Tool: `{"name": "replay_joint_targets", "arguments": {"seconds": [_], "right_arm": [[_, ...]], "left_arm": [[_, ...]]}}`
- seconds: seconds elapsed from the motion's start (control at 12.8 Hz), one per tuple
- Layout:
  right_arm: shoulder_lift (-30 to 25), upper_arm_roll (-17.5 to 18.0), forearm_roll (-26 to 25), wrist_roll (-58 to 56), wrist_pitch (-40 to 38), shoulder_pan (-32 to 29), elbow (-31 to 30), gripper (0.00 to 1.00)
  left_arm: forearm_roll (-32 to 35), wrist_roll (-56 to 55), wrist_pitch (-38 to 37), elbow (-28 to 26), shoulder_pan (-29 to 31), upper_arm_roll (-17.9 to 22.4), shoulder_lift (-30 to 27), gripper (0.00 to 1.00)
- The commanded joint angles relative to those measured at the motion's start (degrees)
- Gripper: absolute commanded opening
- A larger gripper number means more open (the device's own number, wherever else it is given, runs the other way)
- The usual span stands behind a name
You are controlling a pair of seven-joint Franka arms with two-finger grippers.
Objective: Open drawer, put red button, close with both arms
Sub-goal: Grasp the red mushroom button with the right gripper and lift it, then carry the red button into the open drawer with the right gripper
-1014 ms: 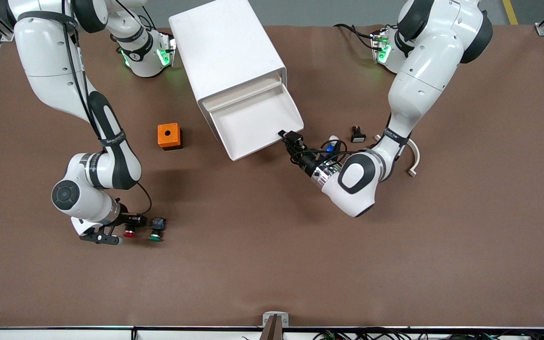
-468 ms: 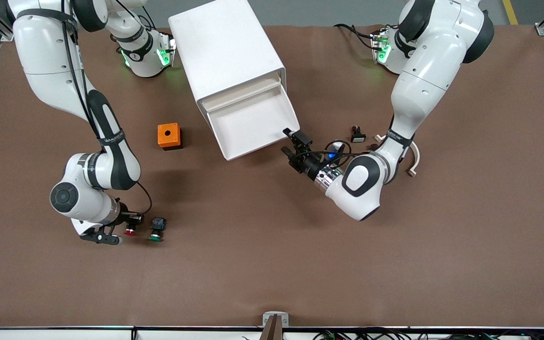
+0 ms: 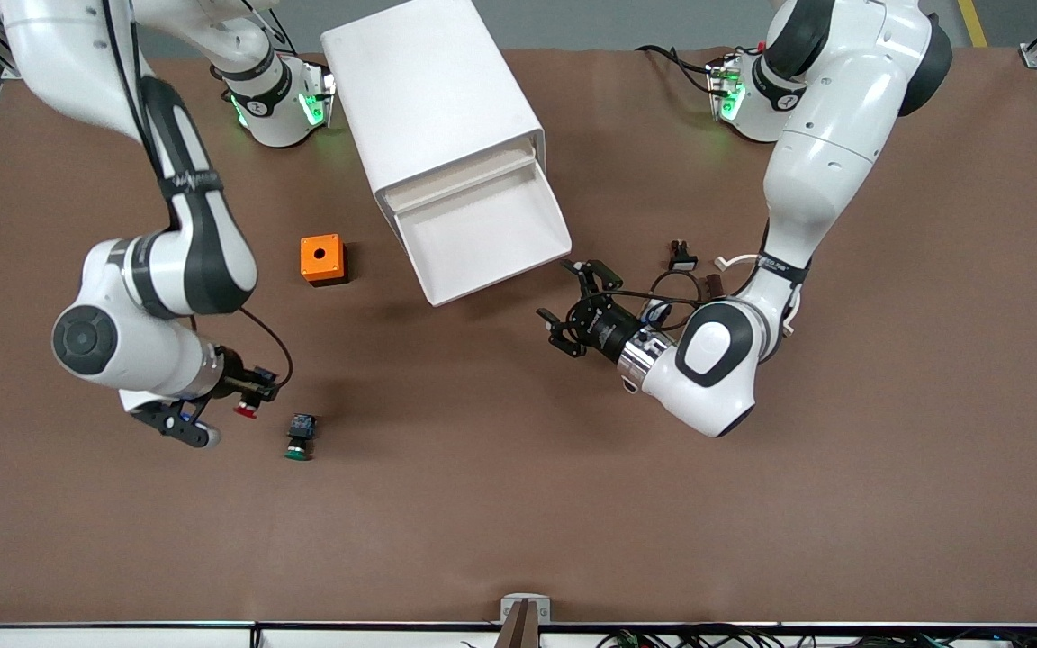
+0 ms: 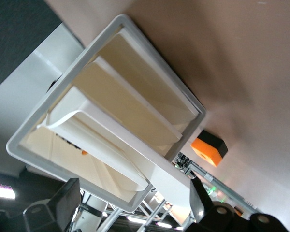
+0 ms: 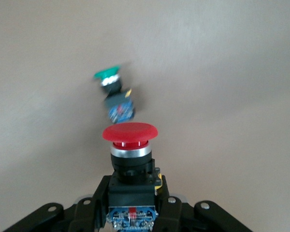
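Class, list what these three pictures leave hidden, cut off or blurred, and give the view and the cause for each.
- Green button: blurred in the right wrist view; its markings are unreadable.
- Red button: tiny in the front view, partly covered by the right gripper.
- Lower drawers: the front view shows only the open drawer; the cabinet top hides the rest.
- Left gripper: cut off by the left wrist view's edge.

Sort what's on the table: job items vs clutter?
Job:
- drawer, pulled open
- red button, held in the right gripper
- left gripper, open, in front of the drawer

Clutter:
- green button
- orange box
- black button
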Motion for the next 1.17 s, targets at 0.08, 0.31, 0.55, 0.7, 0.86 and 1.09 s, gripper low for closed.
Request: {"name": "replay_joint_targets", "arguments": {"seconds": [0.08, 0.31, 0.55, 0.7, 0.86, 1.09], "right_arm": [[-7.0, -0.5, 0.5, 17.9, -1.5, 9.3, -5.5, 0.0], [-8.0, -0.5, 0.4, 32.2, -1.7, 17.3, -5.1, 0.0], [-8.0, -0.5, 0.4, 43.5, 0.2, 24.2, -5.0, 0.0], [-7.8, -0.5, 0.4, 49.8, 1.7, 27.5, -5.2, 0.0], [-7.4, -0.5, 0.4, 57.5, 4.5, 31.6, -5.6, 0.0], [-7.0, -0.5, 0.4, 66.7, 7.1, 36.0, -5.6, 0.0]], "left_arm": [[6.8, 13.9, 1.7, 2.1, -1.2, 2.0, -1.5, 0.99], [17.8, 22.8, 8.3, 2.0, -1.4, 1.2, -4.7, 0.99], [27.5, 26.6, 17.3, 1.5, -4.4, 0.8, -8.2, 0.99], [34.2, 26.6, 24.3, 1.0, -7.3, 0.9, -10.2, 0.99], [40.2, 25.4, 28.5, 0.1, -9.6, 0.9, -11.3, 0.99], [48.0, 22.5, 30.8, 0.0, -12.5, 1.0, -11.9, 0.99]]}}
